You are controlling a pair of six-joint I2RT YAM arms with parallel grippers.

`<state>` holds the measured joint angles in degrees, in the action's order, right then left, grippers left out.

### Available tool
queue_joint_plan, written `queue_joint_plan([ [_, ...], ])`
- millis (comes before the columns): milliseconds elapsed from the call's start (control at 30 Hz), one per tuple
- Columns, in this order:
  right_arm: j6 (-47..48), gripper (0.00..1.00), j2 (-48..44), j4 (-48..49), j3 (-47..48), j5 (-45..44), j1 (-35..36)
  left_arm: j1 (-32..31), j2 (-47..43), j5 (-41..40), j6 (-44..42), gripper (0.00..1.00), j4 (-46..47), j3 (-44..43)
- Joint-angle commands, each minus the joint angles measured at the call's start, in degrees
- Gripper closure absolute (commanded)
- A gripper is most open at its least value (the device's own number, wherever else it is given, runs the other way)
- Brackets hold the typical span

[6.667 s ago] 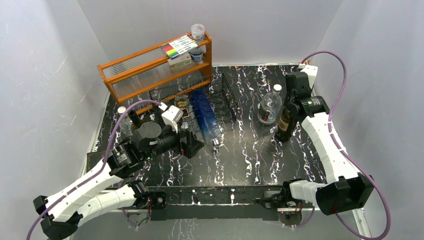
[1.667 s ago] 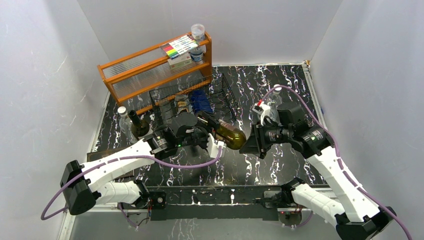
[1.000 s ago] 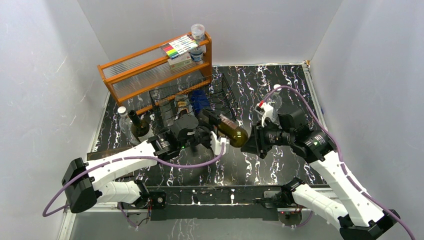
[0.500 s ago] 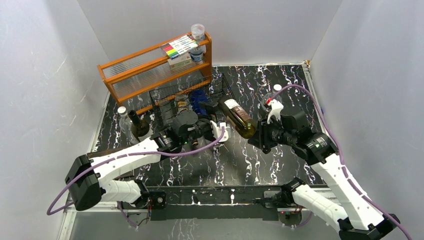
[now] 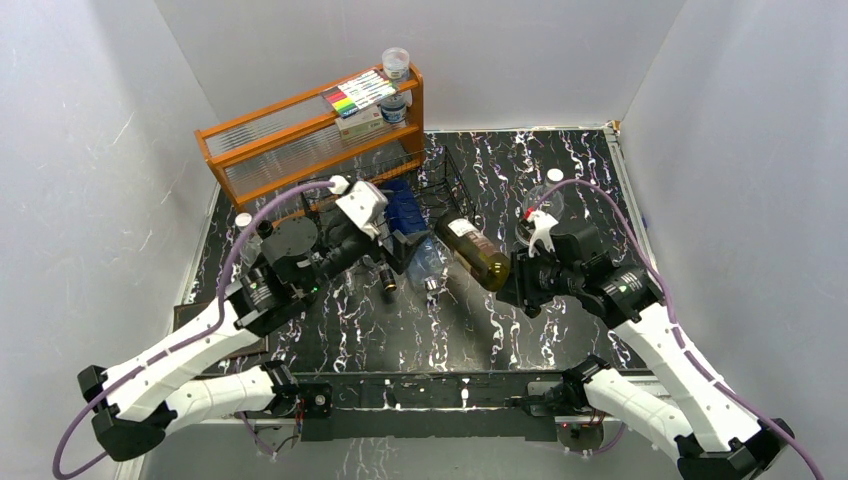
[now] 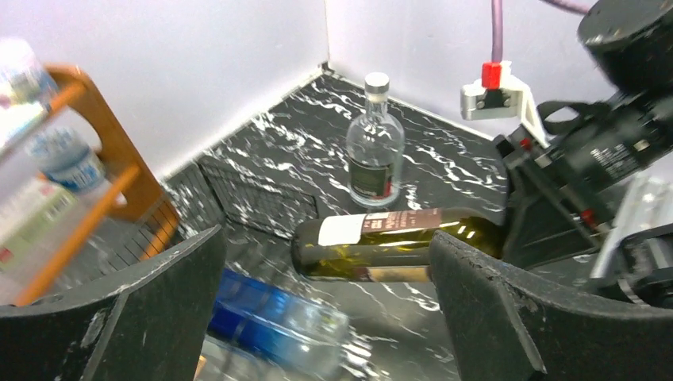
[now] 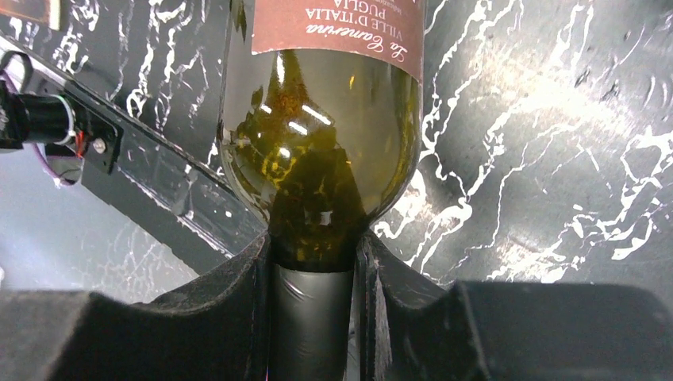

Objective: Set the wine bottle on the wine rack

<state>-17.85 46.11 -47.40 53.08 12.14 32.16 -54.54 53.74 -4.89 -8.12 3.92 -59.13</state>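
Observation:
The wine bottle (image 5: 472,250) is dark green with a maroon and white label. It hangs level above the table, its base pointing at the black wire wine rack (image 5: 447,187). My right gripper (image 5: 515,278) is shut on its black-foiled neck (image 7: 313,305), and both fingers press the neck in the right wrist view. My left gripper (image 5: 392,255) stands wide open by the rack's near end, apart from the bottle. In the left wrist view the bottle (image 6: 389,246) lies crosswise beyond the open fingers (image 6: 127,317).
A blue-and-clear bottle (image 5: 408,215) lies in the rack, seen blurred close by in the left wrist view (image 6: 270,317). A clear glass bottle (image 6: 373,155) stands at the back right. An orange wooden shelf (image 5: 300,130) stands behind the rack. Another capped bottle (image 5: 243,220) stands at the left.
My left gripper opened off the wine bottle and pulled back to the left. The right gripper keeps the neck, and the bottle's base has swung toward the rack.

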Motion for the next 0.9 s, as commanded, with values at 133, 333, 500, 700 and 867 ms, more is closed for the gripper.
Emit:
queue_joint_plan([
  [133, -1.5, 1.00, 0.2, 6.9, -2.1, -0.3, 0.2, 0.2, -5.5, -4.8, 20.1, 0.02, -11.2, 5.7],
  [333, -4.1, 1.00, 0.0, 11.7, -5.7, -0.8, 0.5, 0.2, -10.1, -0.9, 21.0, 0.02, -11.4, 10.9],
  [500, -6.2, 1.00, -0.1, 15.9, -7.1, -3.4, 0.5, 0.2, -11.2, 11.5, 18.7, 0.02, -12.3, 10.3],
  [700, -7.2, 1.00, 1.7, 22.6, -9.9, -3.4, 0.6, 0.2, -12.5, 16.1, 17.8, 0.02, -12.6, 9.5],
  [867, -7.6, 1.00, 2.9, 27.2, -11.4, -4.7, 0.8, 0.2, -13.9, 15.5, 17.8, 0.02, -13.4, 8.8],
])
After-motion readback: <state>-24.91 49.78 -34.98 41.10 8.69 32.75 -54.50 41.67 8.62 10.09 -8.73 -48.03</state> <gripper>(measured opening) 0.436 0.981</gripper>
